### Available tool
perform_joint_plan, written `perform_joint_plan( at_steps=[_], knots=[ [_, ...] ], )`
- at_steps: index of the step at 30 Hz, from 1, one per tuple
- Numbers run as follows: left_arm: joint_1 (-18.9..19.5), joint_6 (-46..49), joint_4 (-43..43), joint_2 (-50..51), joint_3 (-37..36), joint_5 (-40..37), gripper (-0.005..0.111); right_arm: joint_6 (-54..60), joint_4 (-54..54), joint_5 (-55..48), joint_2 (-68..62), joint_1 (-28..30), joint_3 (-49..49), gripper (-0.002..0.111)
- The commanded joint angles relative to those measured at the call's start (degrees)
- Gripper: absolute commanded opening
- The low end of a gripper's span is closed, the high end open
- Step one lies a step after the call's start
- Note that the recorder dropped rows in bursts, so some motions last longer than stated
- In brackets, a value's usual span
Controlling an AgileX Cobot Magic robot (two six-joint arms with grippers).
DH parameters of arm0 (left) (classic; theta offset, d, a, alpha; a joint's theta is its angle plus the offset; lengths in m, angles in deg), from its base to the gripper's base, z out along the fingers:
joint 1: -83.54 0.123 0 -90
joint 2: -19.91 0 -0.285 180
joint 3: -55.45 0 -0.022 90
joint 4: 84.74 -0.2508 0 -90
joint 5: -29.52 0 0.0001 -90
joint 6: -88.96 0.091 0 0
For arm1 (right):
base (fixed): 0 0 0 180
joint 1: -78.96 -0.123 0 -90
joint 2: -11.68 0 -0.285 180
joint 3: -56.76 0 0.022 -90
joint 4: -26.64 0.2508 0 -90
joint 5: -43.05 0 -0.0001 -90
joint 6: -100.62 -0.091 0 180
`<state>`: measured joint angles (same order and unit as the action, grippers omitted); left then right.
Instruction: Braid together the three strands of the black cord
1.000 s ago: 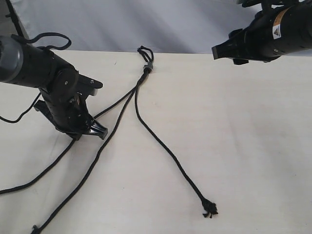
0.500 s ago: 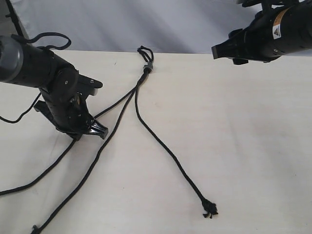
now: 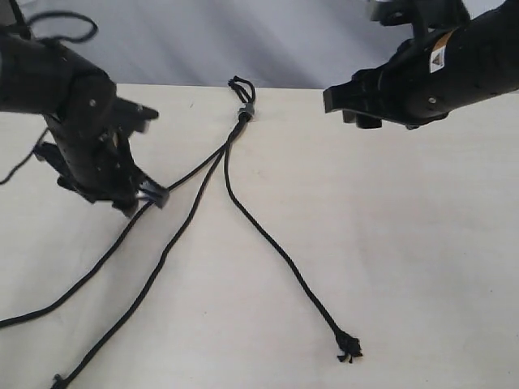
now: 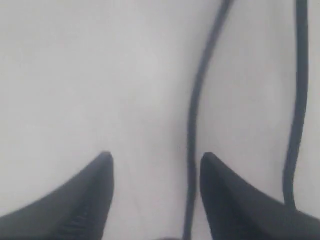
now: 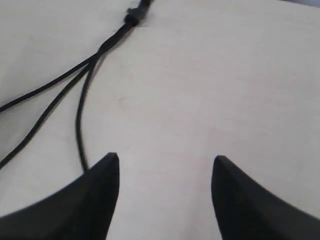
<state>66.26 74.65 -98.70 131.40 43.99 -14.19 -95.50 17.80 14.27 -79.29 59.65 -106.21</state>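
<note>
Pale tabletop (image 3: 405, 259) under a grey backdrop. In the exterior view the black cord (image 3: 242, 123) lies with its grey clamp (image 3: 248, 111) at twelve o'clock. Its three strands (image 3: 280, 251) fan out unbraided toward five, seven and eight, probably spread for separate picking. There the left gripper (image 3: 152, 197) sits over the outermost strand (image 3: 105, 255), while the right gripper (image 3: 340, 104) hovers at one. Only the left wrist view shows those jaws parted above that strand, not pinching. In the right wrist view the jaws are parted and empty.

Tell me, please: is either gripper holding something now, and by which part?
Nothing is held. The left gripper is open, and one strand only lies on the table below its jaws. The right gripper is open too, with nothing between.
</note>
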Motion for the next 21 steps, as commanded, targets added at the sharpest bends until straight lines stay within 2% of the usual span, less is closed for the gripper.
perform_joint_plan(
  at_steps=[1, 3, 5, 7, 12, 21],
  knots=[
    [7.7, -6.7, -5.3, -11.8, -0.6, 2.4, 0.029, 4.5, 5.4, -1.3, -2.2, -8.4, 0.2, 0.053],
    [14.7, -6.7, -5.1, -16.7, -5.5, 9.6, 0.003, 5.0, 6.5, -2.0, -8.7, -17.0, -2.1, 0.053],
    [18.9, -6.7, -4.7, -17.9, -10.5, 19.8, 0.000, 5.0, 6.5, -5.2, -15.6, -22.0, -7.6, 0.053],
    [21.2, -6.7, -4.8, -17.7, -12.7, 25.3, 0.000, 3.7, 7.2, -9.9, -23.0, -25.2, -15.2, 0.053],
    [22.0, -6.7, -4.8, -17.7, -12.7, 25.3, 0.000, 0.8, 9.7, -18.3, -36.6, -27.8, -32.6, 0.053],
    [22.0, -6.6, -4.8, -17.7, -12.7, 25.3, 0.000, -2.7, 10.4, -26.9, -47.8, -27.8, -46.3, 0.053]
  ],
)
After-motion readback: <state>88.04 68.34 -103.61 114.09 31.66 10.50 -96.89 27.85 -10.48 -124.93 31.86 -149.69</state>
